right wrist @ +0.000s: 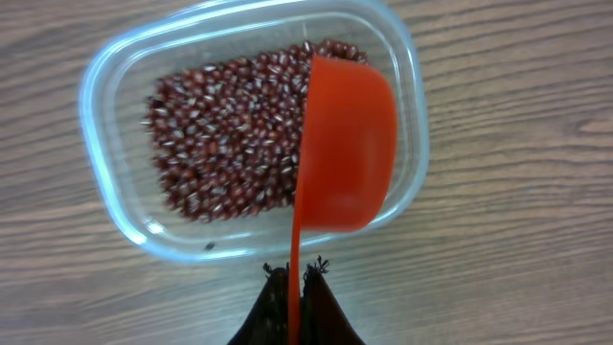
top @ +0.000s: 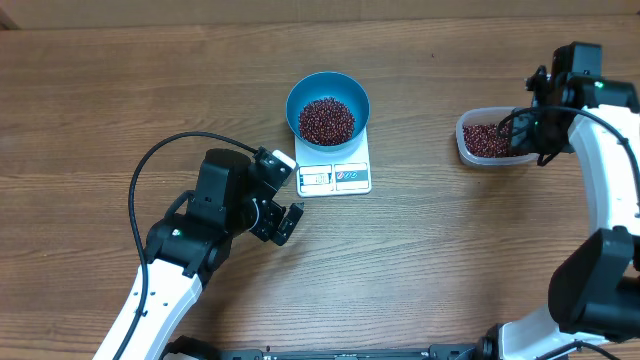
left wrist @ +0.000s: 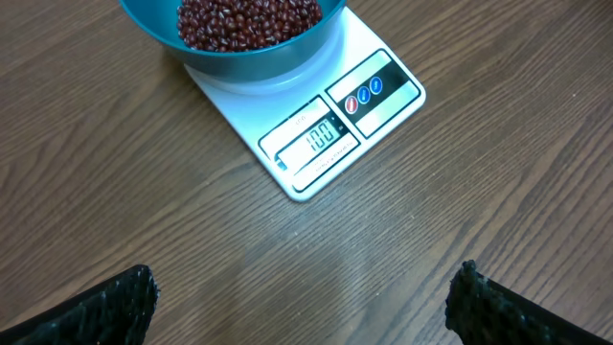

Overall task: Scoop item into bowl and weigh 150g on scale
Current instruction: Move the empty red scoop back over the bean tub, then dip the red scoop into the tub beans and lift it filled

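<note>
At the left of the worktop [top: 120, 90], the left gripper [top: 288, 195] hovers with jaws spread wide, holding nothing, just near-left of the scale [top: 335, 180]. Its wrist view shows the digits on the scale's display [left wrist: 316, 139]. The blue bowl [top: 296, 95] sits on the scale's far part, with beans [top: 327, 120] heaped inside. To the right, more beans lie in the clear tub [top: 463, 138]. Only the right wrist view shows the red scoop [right wrist: 350, 144], tipped on its side over the tub, its handle pinched in the closed right gripper [right wrist: 295, 283].
</note>
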